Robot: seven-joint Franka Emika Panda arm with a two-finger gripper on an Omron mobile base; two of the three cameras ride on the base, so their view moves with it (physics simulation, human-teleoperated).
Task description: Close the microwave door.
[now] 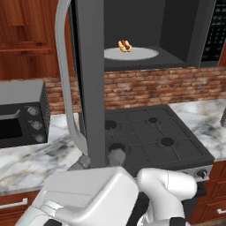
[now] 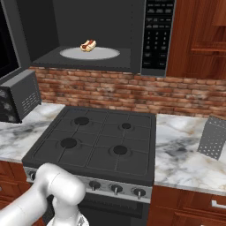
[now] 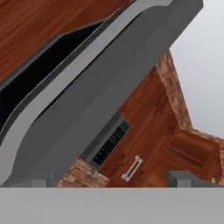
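I see the microwave (image 2: pixel 101 35) mounted above the stove (image 2: pixel 95 141), its cavity wide open. On the white turntable (image 2: pixel 90 53) sits a small hot dog (image 2: pixel 88 45), and the keypad (image 2: pixel 158 35) runs down the right side of the box. The door (image 1: pixel 90 79) is swung out toward me, nearly edge-on in the left base view, with its curved silver handle (image 1: pixel 66 84) on the left face. Its lower edge hangs over the front left part of the stove.

My gripper (image 1: pixel 100 161) is right at the bottom edge of the door in the left base view, one grey finger (image 1: pixel 116 156) showing just to the right of that edge and another grey bit to its left. In the hand view the two fingertips (image 3: pixel 186 179) stand well apart at the bottom, with the door slanting across above them, so I read the jaws as spread with nothing pinched.

A toaster oven (image 1: pixel 22 114) sits on the marble counter (image 1: pixel 31 163) left of the stove. A metal grater (image 2: pixel 212 137) stands on the counter to the right, well out from the brick wall (image 2: pixel 132 90).
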